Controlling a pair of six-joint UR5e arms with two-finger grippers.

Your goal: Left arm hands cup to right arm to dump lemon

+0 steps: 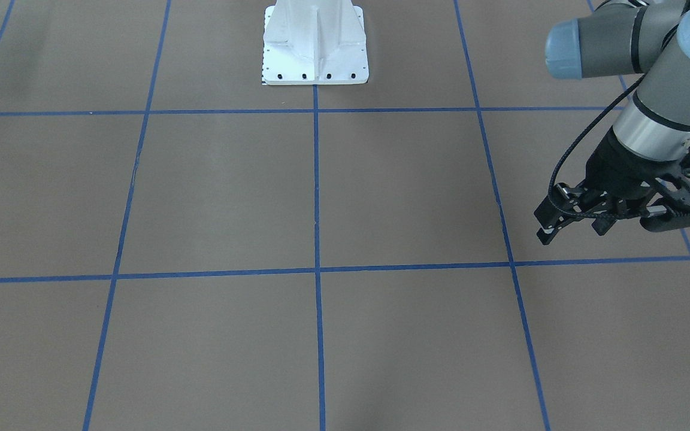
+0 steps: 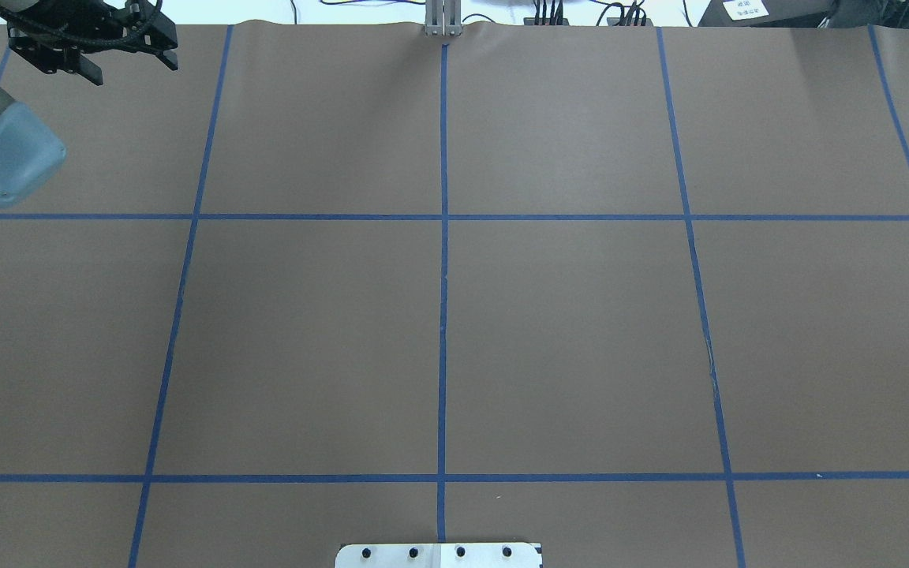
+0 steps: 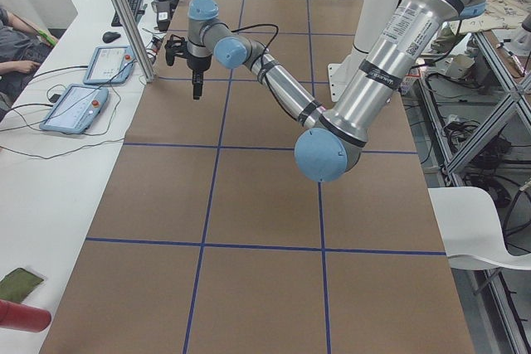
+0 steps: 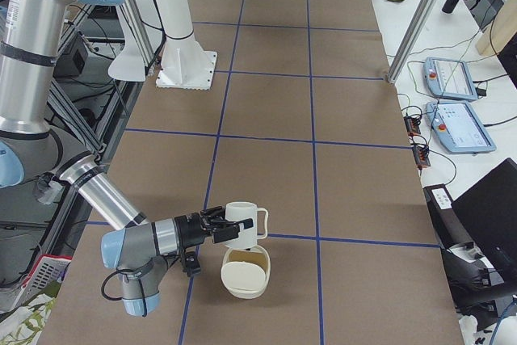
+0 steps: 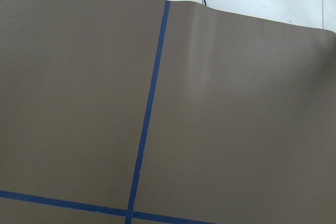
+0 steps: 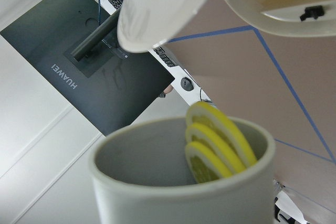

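The white cup (image 4: 241,222) hangs roughly upright just above a cream bin (image 4: 245,275) near the table's right end. The right gripper (image 4: 216,228) is against the cup's side; it is closed on the cup and holding it. In the right wrist view the cup (image 6: 173,192) fills the foreground, with yellow lemon (image 6: 218,145) slices inside it and the bin (image 6: 283,9) beyond. The left gripper (image 1: 605,224) hovers open and empty over the far left part of the table (image 2: 99,63), a long way from the cup.
The robot's white pedestal base (image 1: 315,54) stands at the table's robot side. Two tablets (image 3: 79,109) and cables lie on the white bench beside the table, where a person (image 3: 12,39) sits. A red cylinder (image 3: 21,317) lies on the bench. A dark monitor (image 6: 94,77) stands beyond.
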